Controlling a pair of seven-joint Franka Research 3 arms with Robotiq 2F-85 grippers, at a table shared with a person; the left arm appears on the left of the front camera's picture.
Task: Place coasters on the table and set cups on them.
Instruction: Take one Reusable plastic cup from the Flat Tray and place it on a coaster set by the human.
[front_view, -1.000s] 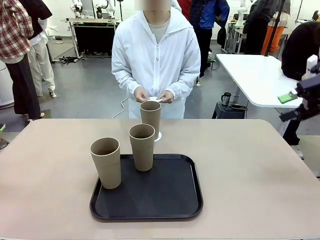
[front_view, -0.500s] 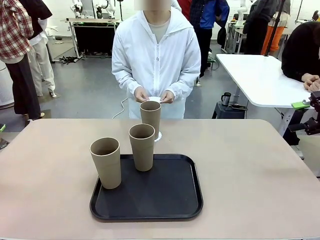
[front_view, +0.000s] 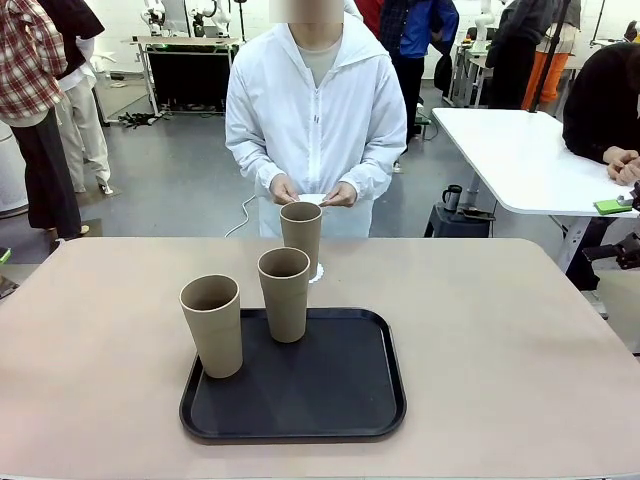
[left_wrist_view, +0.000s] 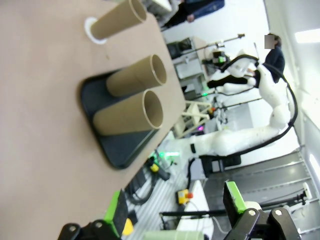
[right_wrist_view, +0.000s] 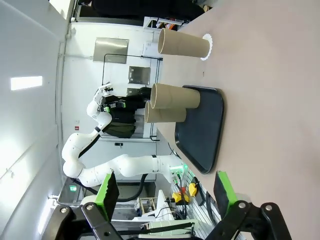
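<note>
A: Do the fingers hold anything?
B: No. The left fingers (left_wrist_view: 234, 197) and the right fingers (right_wrist_view: 222, 192) are both spread wide and empty, well apart from the cups.
A: And the cups?
B: The farthest cup (front_view: 301, 238) from the fingers stands already on a coaster (front_view: 317, 272). The middle cup (front_view: 285, 293) and the nearest cup (front_view: 212, 325) stand upright on the black tray (front_view: 340, 380), ahead of the fingers. The person (front_view: 312, 110) beyond them holds the spare coasters (front_view: 311, 199).
A: How to do this step well?
B: I think it is best to wait until a coaster lies flat on the tabletop (front_view: 500, 330). Then take a cup low on its body, because it is tall and can tip, lift it clear of the tray rim, and lower it straight down on the centre. The paper is light, so a sideways touch can push it.
A: Is there enough place?
B: Yes, the tabletop is bare and matte on both sides of the tray. The room behind is busy, with people and a white table (front_view: 510, 150)
</note>
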